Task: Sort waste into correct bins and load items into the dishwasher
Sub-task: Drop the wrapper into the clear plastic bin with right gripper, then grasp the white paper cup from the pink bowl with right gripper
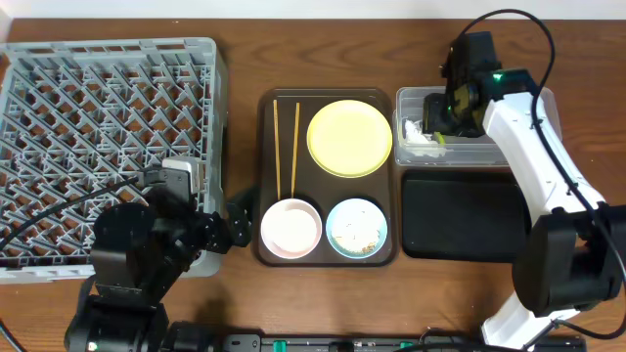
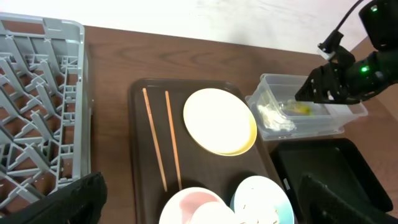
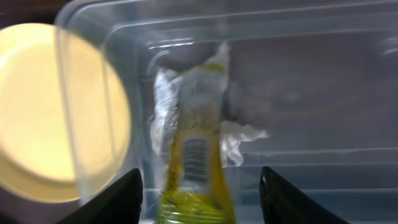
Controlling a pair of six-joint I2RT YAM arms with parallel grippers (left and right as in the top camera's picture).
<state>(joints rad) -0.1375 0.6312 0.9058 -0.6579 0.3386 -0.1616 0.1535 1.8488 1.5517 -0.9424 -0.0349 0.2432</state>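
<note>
Closest to the overhead camera, low at 7 o'clock: left gripper, fingers spread wide, holding nothing, just beside the 5 o'clock corner of the grey dishwasher rack. Rack filling the left side, from 8 to 10 o'clock.

Brown tray in the middle of the table. At its 11 o'clock, two chopsticks side by side, pointing from 12 to 6. At its 7 o'clock, pink-white bowl. At its 1 o'clock, yellow plate lying flat. At its 5 o'clock, blue bowl with rice crumbs inside.

Clear tub at 2 o'clock of the table, just beside the brown tray. Inside, at the tub's 9 o'clock end, crumpled white tissue, with the green-yellow snack wrapper lying on it.

Right gripper over that end of the tub, fingers wide apart, wrapper between them, touched by neither.

Black bin tray at 4 o'clock, just beside the tub.
</note>
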